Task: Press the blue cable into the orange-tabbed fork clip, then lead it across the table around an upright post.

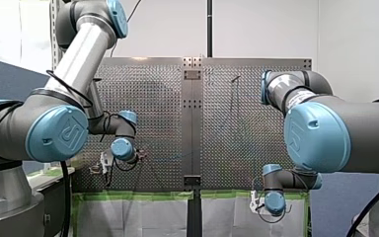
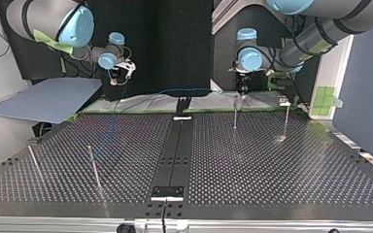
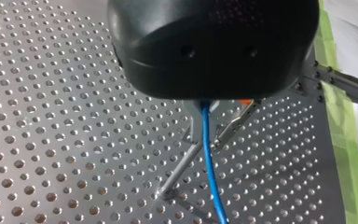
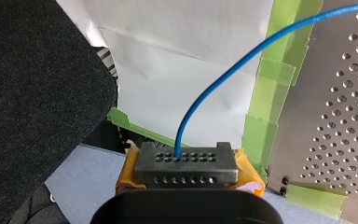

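Observation:
The blue cable (image 3: 208, 154) runs out from under my left gripper (image 3: 204, 106), whose black body hides its fingers; the cable seems pinched there. Just beyond that gripper stands a metal fork clip (image 3: 233, 122) with an orange tab (image 3: 244, 101), and a thin post (image 3: 179, 170) leans beside the cable. My right gripper (image 4: 186, 169) is shut on a dark perforated end block (image 4: 185, 163) between yellow pads (image 4: 127, 173), with the blue cable (image 4: 200, 100) rising out of it. In the top view the cable (image 2: 189, 90) arcs between my right gripper (image 2: 123, 68) and my left gripper (image 2: 243, 90).
Upright posts stand on the perforated table (image 2: 252, 160): one (image 2: 235, 114) under my left gripper, one (image 2: 286, 121) beside it, two (image 2: 94, 170) at the view's left. A black rail (image 2: 175, 150) splits the table. Green tape (image 4: 261, 107) and white sheeting line the edge.

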Controlling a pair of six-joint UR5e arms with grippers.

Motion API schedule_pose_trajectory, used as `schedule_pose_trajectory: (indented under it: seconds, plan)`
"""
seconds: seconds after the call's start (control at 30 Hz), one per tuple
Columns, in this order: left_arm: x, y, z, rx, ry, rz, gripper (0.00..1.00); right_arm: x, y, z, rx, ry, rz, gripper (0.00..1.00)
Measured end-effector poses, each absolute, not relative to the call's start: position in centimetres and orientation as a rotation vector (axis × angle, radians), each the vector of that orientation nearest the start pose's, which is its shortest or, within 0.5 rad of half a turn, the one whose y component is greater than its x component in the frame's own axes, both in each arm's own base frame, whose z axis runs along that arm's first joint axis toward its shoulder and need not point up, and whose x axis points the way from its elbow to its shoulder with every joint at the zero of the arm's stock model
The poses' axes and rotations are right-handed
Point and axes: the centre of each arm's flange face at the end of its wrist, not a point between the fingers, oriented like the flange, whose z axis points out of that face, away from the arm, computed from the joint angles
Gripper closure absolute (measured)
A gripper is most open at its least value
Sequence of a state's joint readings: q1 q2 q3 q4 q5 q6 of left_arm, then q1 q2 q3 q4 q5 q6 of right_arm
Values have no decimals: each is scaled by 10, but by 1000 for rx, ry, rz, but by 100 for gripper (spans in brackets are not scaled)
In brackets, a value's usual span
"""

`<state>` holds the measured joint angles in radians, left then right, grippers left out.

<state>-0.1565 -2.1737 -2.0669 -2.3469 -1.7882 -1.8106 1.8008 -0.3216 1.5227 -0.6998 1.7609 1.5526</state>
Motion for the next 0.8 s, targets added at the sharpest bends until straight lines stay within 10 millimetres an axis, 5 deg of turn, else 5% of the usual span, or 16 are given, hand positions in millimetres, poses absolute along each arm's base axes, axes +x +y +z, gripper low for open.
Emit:
schedule_pose_trajectory:
  seconds: [0.27, 0.5, 0.8]
  plan:
    - [455, -189, 34, -220, 1863, -55, 100, 244, -542, -203, 1646, -1438, 878, 100]
    - [451, -190, 10, -224, 1887, -60, 100, 244, -543, -203, 1645, -1438, 878, 100]
    - [464, -180, 16, -271, 1824, -94, 100, 245, -542, -203, 1648, -1439, 876, 100]
